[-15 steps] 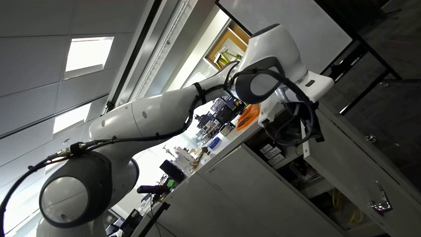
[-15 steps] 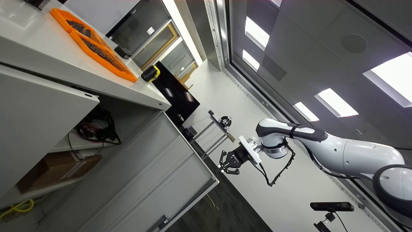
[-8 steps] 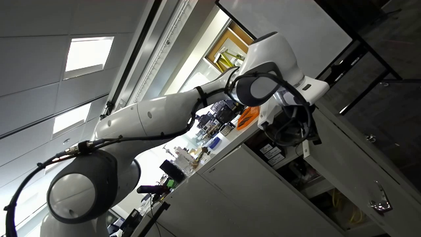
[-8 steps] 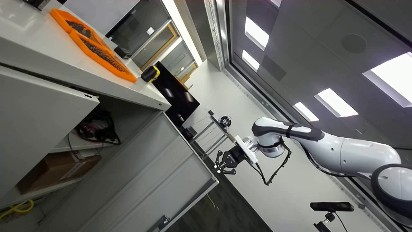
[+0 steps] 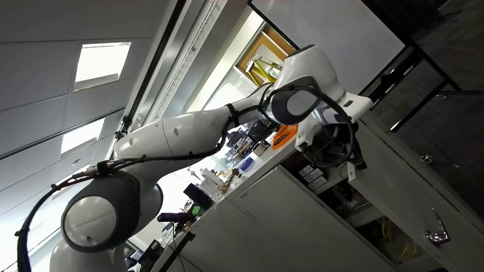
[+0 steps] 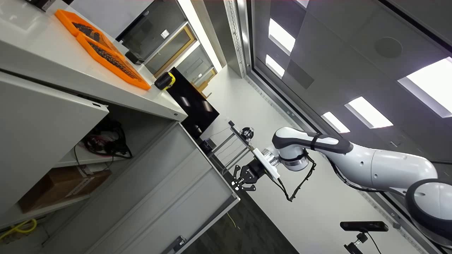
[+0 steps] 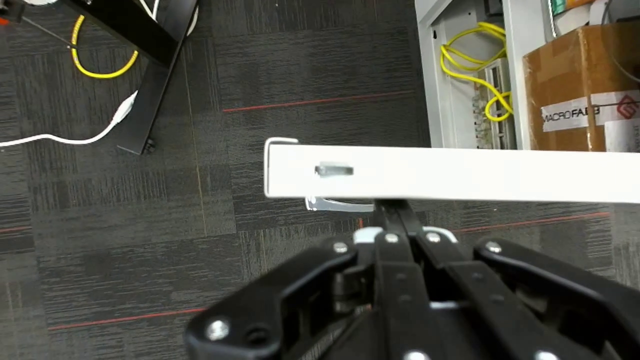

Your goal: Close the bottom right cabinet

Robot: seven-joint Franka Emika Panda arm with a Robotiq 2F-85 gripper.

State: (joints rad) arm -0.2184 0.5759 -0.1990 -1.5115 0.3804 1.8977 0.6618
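A light grey cabinet [image 5: 397, 196] with flat door [image 6: 197, 197] and small silver metal handle [image 5: 438, 237] stands open at four o'clock in an exterior view, beneath a white worktop [image 6: 35, 38], above dark carpet [image 7: 125, 220]. The bent white arm [image 5: 189, 132] points its black gripper [image 7: 394, 206] floorward, fingers [image 7: 400, 280] together, by the door's edge, contact unclear.

White countertop [image 6: 42, 44], orange tray [image 6: 102, 62] on it, dark carpet [image 7: 125, 270] bearing yellow cable [image 7: 100, 76] and white cable [image 7: 75, 142]
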